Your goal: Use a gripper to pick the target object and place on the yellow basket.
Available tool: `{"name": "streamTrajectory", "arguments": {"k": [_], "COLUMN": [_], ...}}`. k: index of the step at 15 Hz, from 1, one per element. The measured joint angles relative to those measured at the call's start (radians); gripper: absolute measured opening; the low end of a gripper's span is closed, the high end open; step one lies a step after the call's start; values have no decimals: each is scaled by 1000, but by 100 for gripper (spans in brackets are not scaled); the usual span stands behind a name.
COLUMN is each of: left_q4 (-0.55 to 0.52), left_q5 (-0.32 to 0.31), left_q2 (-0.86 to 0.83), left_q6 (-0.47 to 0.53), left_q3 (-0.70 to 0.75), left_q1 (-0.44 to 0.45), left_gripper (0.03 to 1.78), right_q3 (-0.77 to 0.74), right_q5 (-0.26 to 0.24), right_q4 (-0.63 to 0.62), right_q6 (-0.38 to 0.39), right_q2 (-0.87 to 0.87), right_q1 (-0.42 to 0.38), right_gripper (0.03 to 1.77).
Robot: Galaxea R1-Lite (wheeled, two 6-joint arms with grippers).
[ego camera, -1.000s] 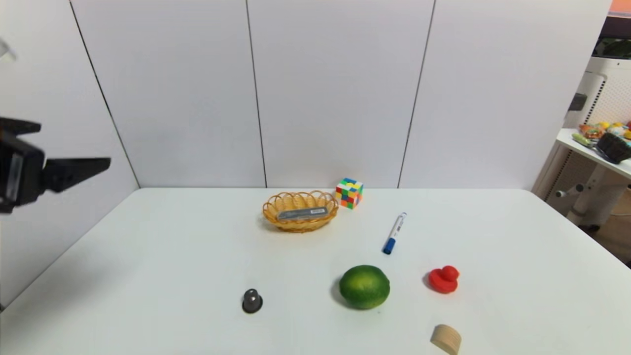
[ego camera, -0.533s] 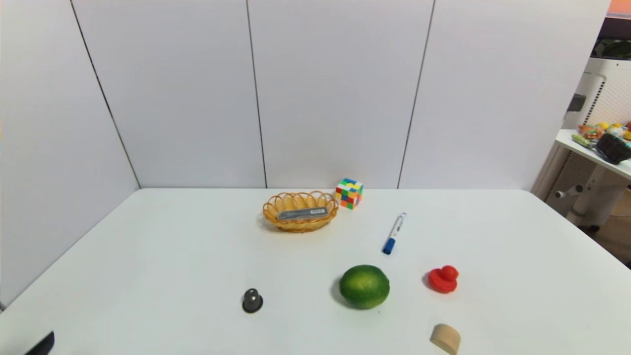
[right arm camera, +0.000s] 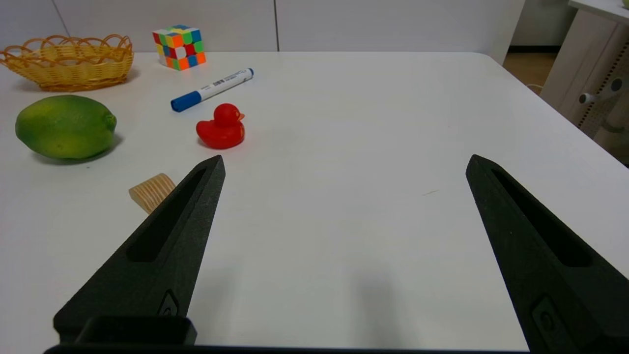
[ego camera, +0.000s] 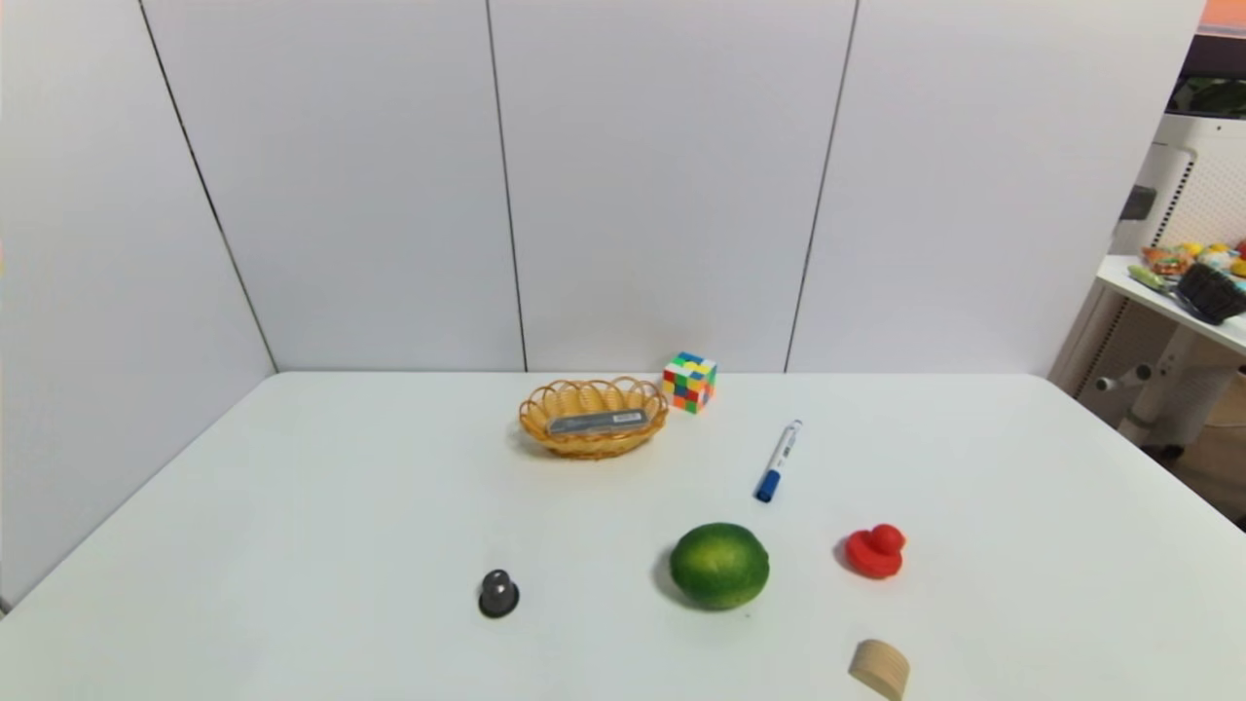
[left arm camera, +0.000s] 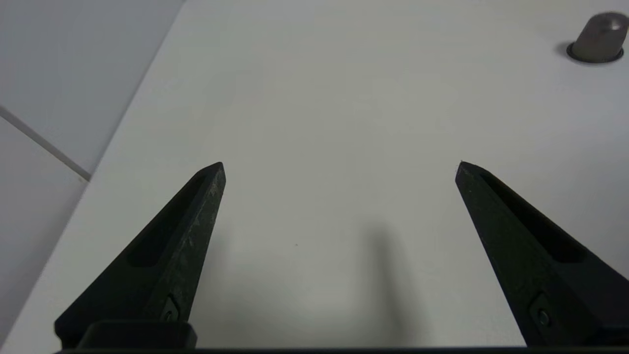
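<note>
Seen from the robot, with twelve o'clock at the far edge, the bar [ego camera: 597, 423] lies in the basket [ego camera: 595, 447], just short of twelve o'clock on the table [ego camera: 341, 545]. It rests slantwise inside the looped rim, its labelled end towards three o'clock. The left gripper [left arm camera: 340, 169] hangs over the near left of the table, at about eight o'clock from the basket, its jaws spread wide with nothing between them. The right gripper [right arm camera: 346, 162] is idle over the near right, at about four o'clock from the basket, also wide and bare. The placing looks done, so the step in hand is most likely settling the left arm clear of the work. To do that well, keep the jaws apart, make any last move slow and level, and stay away from the knob [ego camera: 498, 595], which stands at seven o'clock from the basket and is the nearest thing a stray sweep could tip. There is no call to reach back and straighten the bar: a nudge could catch the woven loops, drag the light basket or knock it into the cube [ego camera: 689, 382] beside it at two o'clock. Best leave both alone.
</note>
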Motion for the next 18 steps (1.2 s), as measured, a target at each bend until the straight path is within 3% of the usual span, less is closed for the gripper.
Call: {"name": "streamTrajectory", "arguments": {"k": [4, 9, 18], "left_q4": [57, 59, 59], "left_q5": [-29, -10, 0], "left_q2": [-109, -250, -275], "left_q6": [-36, -187, -193], "left_q3": [3, 4, 4], "left_q1": [8, -10, -11], "left_gripper": [169, 169, 169], "right_q3": [0, 0, 0], "right_q5": [0, 0, 0], "right_q4": [0, 0, 0], "right_q6": [0, 0, 0], "right_q2": [0, 0, 0], "right_q1": [0, 0, 0], "right_gripper": [169, 169, 169]}}
